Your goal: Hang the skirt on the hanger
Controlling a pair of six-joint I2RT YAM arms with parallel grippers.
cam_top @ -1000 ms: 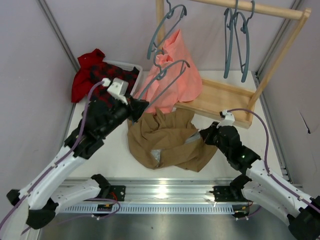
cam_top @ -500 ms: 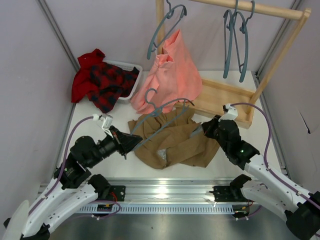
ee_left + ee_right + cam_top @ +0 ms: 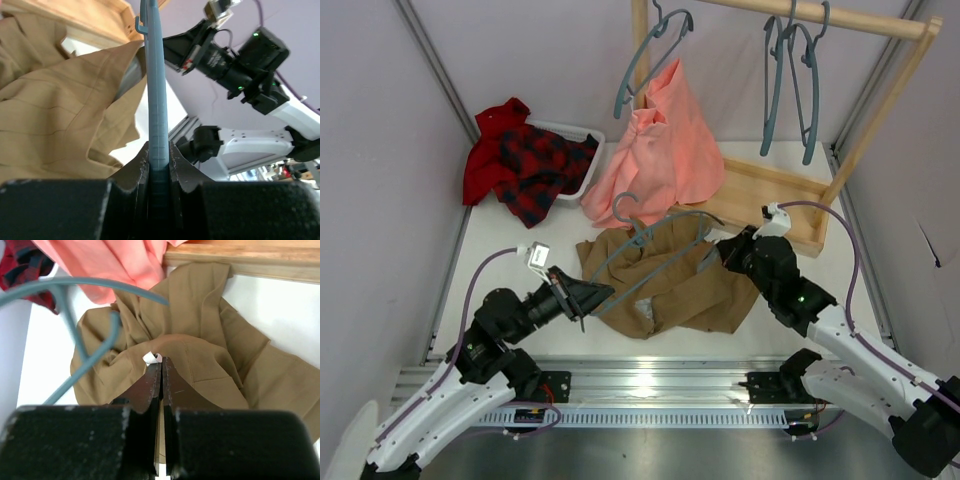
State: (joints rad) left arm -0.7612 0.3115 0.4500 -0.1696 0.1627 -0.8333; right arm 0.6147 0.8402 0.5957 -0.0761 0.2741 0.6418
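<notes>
Counter (image 3: 495, 235) of smooth white between pale lilac walls (image 3: 380, 150), with a wooden rack (image 3: 770, 190) at the far right. The crumpled tan skirt (image 3: 670, 290) lies mid-counter under the slim grey-blue hanger (image 3: 640, 235). Left wrist view: the left hand (image 3: 159, 150) pinches the hanger's ribbed bar. Right wrist view: the right hand (image 3: 161, 362), pressed together, nips soft matte skirt cloth beside a white tag (image 3: 151, 358).

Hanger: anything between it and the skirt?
Nothing visible. The hanger, clamped in the left gripper, hangs directly over the skirt. The right gripper is shut on the skirt's cloth, off to the side of the hanger's arm.
</notes>
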